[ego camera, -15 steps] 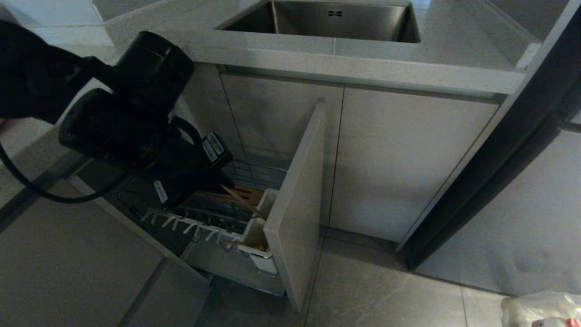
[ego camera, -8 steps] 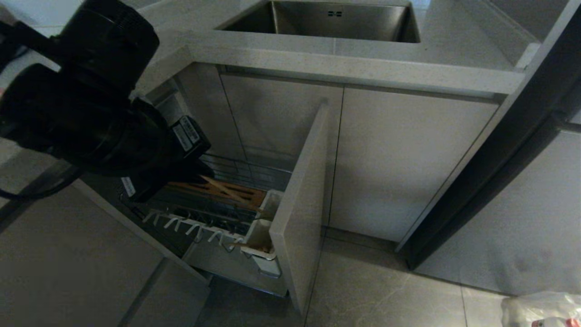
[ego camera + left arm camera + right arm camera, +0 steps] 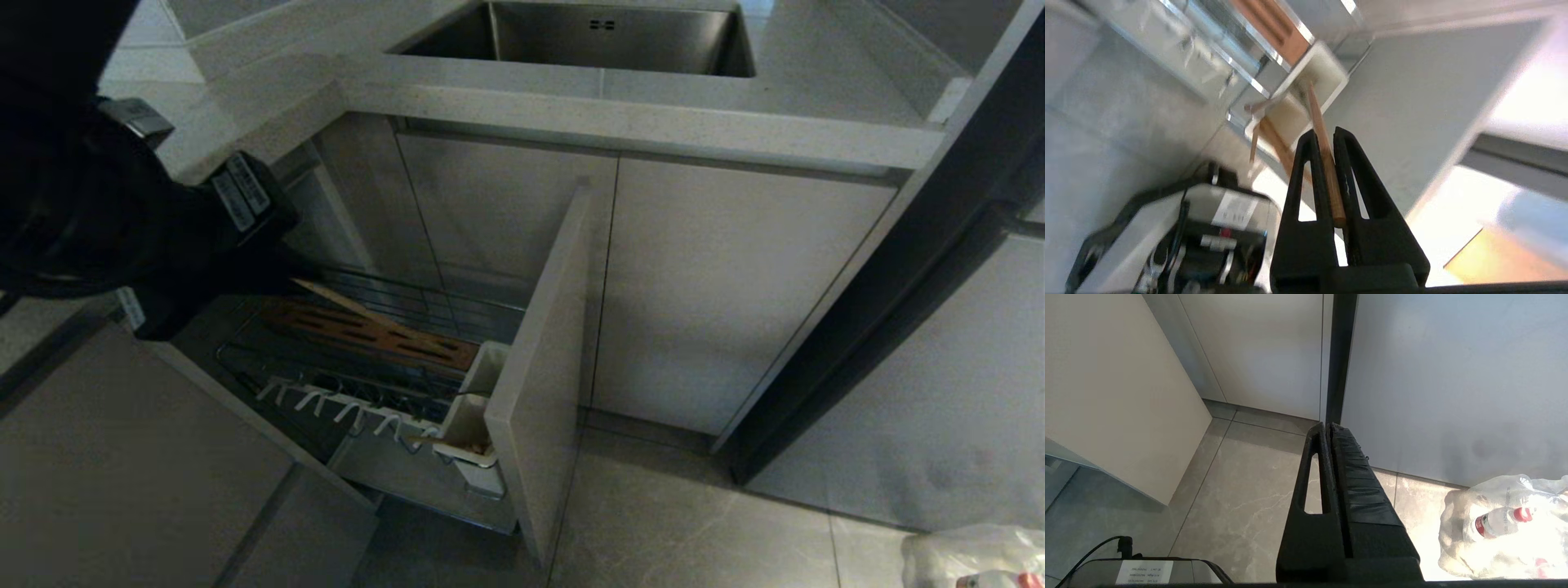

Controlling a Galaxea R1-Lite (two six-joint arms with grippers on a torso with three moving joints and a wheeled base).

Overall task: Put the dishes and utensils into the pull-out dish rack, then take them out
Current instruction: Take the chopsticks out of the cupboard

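above the pull-out dish rack (image 3: 359, 384): chopstick (image 3: 1327, 171) lifted out
left gripper (image 3: 1324, 136), pinching one chopstick, had risen up and left from the white utensil cup (image 3: 469, 429); another stick remained there. unloading was underway. right gripper (image 3: 1329, 426) was pressed together, parked.

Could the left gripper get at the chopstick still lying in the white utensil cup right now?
Probably not yet: the left gripper is shut on a chopstick of its own. The path looks free; the other chopstick sticks out of the utensil cup, uncovered.
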